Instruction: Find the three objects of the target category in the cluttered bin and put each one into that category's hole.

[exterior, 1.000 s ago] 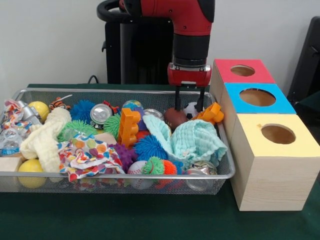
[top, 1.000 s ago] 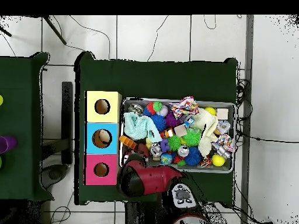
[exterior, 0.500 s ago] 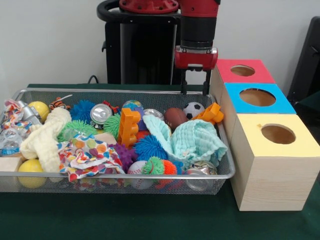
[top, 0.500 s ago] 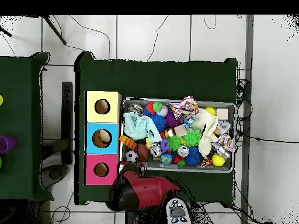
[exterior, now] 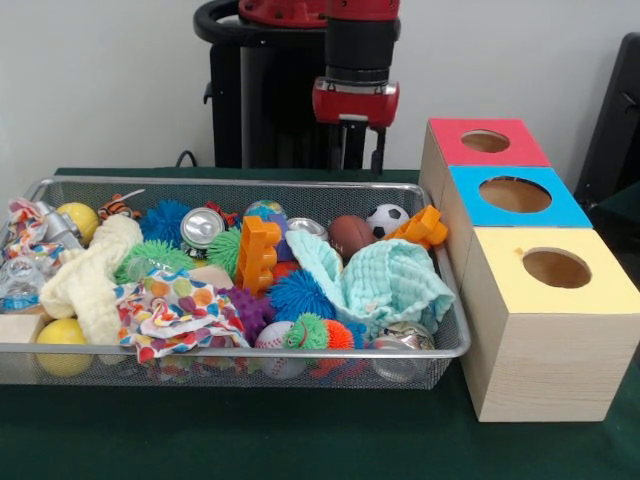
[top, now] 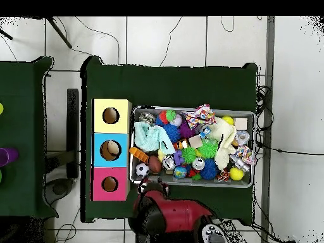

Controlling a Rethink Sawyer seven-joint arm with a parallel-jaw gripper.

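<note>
The hand (exterior: pixel 361 160) hangs in the upper middle of the front view, above the far rim of the wire bin (exterior: pixel 250 352) and clear of everything in it; its 2 thin black fingers (exterior: pixel 379 154) point down with a wide gap between them and hold nothing. In the overhead view the red arm (top: pixel 168 215) sits at the lower middle of the frame, just below the bin's edge. The bin fills the left and centre of the front view on the green desk (exterior: pixel 300 440), packed with toys. Near its upper right corner lie a brown football (exterior: pixel 351 234) and, just right of it, a black and white soccer ball (exterior: pixel 386 219), with an orange plastic piece (exterior: pixel 424 226) touching the bin's right side. A teal cloth (exterior: pixel 385 283) covers the right part, an orange block (exterior: pixel 257 254) stands near the middle, a cream cloth (exterior: pixel 92 275) lies at the left, and 1 yellow ball (exterior: pixel 62 336) rests in the lower left corner. At the right of the frame 3 wooden boxes stand in a row, each with a round hole: a red box (exterior: pixel 484 141) farthest up, a blue box (exterior: pixel 515 197) in the middle, a yellow box (exterior: pixel 553 272) lowest.
</note>
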